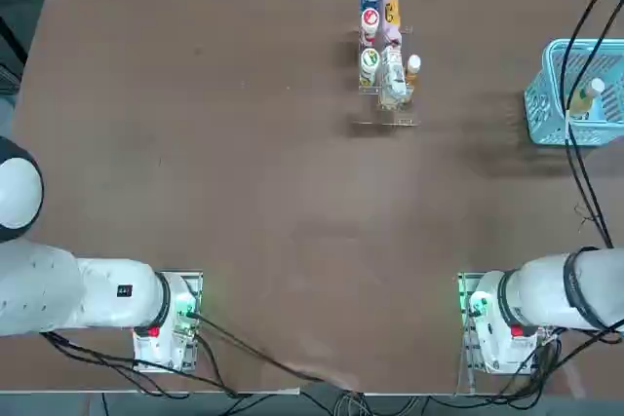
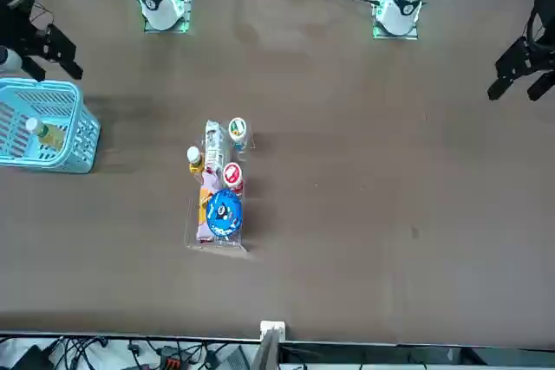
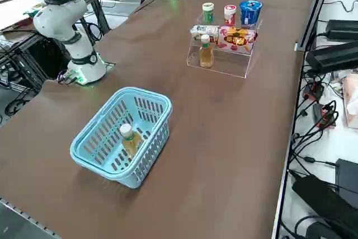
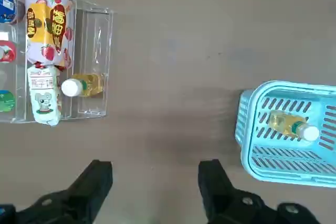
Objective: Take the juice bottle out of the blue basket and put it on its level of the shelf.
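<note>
A: Where is the juice bottle (image 3: 129,139) now?

B: It lies tilted inside the blue basket (image 3: 95,158), white cap up, at the lower left of the right side view. In the top view the basket is at the right edge and partly cut off by the frame.

A: And the right claw (image 4: 156,184)?

B: In the wrist view its two fingers stand wide apart and hold nothing. It is well apart from the basket, over bare bench (image 1: 244,202).

A: How should the pick be done well?

B: I think the claw must come down from above inside the basket walls and close on the body below the cap, not on the cap alone. The bottle leans, so the fingers should be turned across its body. Then lift clear of the rim before going sideways to the shelf (image 3: 221,60), at the upper left of that view.

A: Which level is the right one?

B: Probably the lowest step, where a similar bottle (image 3: 206,52) with a white cap already stands. The clear walls are hard to see, so the free space there is difficult to judge. Also I cannot tell whether the bottle rests on the basket floor or against its mesh.
</note>
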